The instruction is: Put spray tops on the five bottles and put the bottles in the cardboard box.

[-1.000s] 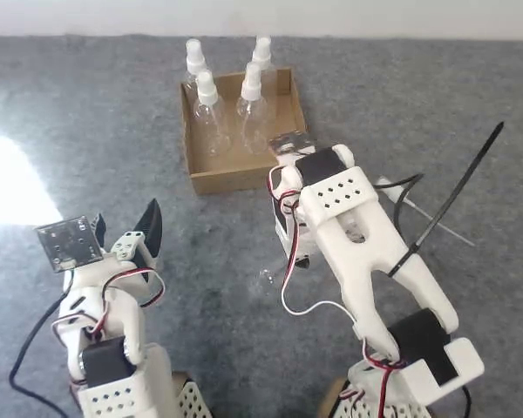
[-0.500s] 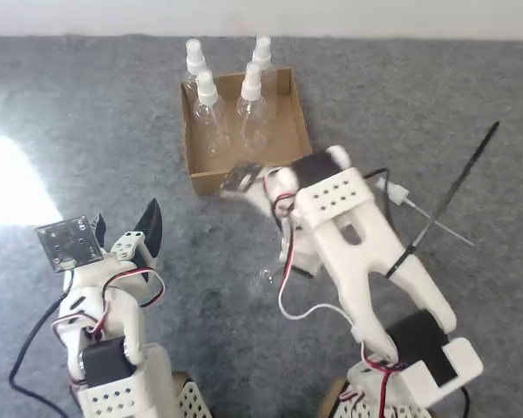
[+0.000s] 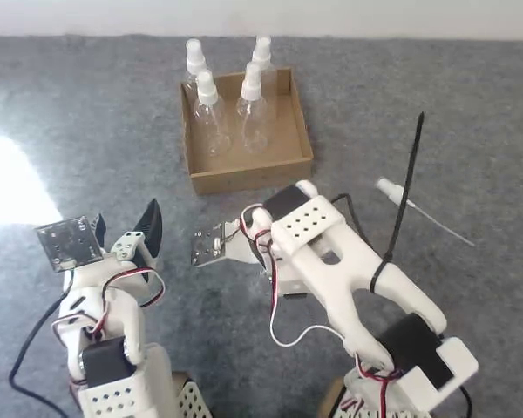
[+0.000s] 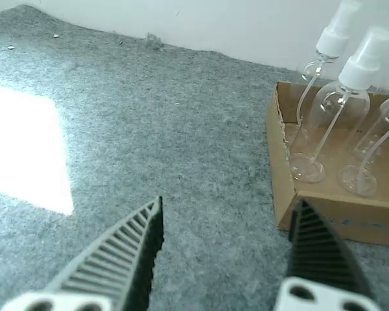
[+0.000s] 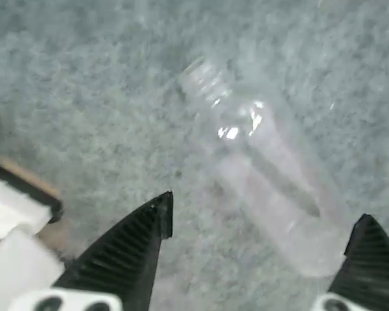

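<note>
We are holding the right gripper (image 5: 266,207) wide open, its two black fingers spread well apart. Just ahead of them, the uncapped bottle (image 5: 259,162) is lying on its side on the gray felt (image 3: 87,96). Its threaded neck is pointing away from the gripper and its base is sitting between the fingertips, though we cannot tell whether either finger is touching it.

We are keeping the left gripper (image 4: 230,202) open as well, with nothing between its fingers. The cardboard box (image 4: 337,217) is sitting ahead of it and toward the other arm's side. Four capped bottles (image 4: 334,110) are standing upright inside the box.

In the high view, a loose spray top (image 3: 390,189) with its thin tube is lying on the felt, well apart from the right arm on its outer side.
</note>
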Tool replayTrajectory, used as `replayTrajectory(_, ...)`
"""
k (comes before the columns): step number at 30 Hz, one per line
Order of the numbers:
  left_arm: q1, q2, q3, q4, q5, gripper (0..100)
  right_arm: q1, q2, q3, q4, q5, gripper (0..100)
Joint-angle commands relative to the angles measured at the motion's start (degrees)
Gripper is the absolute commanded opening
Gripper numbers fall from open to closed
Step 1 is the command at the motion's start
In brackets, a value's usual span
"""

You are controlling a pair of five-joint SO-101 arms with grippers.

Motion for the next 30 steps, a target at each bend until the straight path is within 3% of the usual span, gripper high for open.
replayTrajectory(1,-0.09,-0.79,-0.57,-1.32,0.18,29,-0.31,-3.56,3.08,-7.43,1.32,38.0)
replayTrajectory(11,0.09,-0.79,-0.57,-1.32,0.18,29,-0.31,-3.47,9.76,-15.08,1.14,37.5)
replayTrajectory(21,0.00,-0.79,-0.57,-1.32,0.18,29,0.04,-3.47,12.48,-15.87,0.44,16.3)
replayTrajectory(30,0.00,-0.79,-0.57,-1.32,0.18,29,0.13,-4.09,12.22,-14.37,-17.05,14.1)
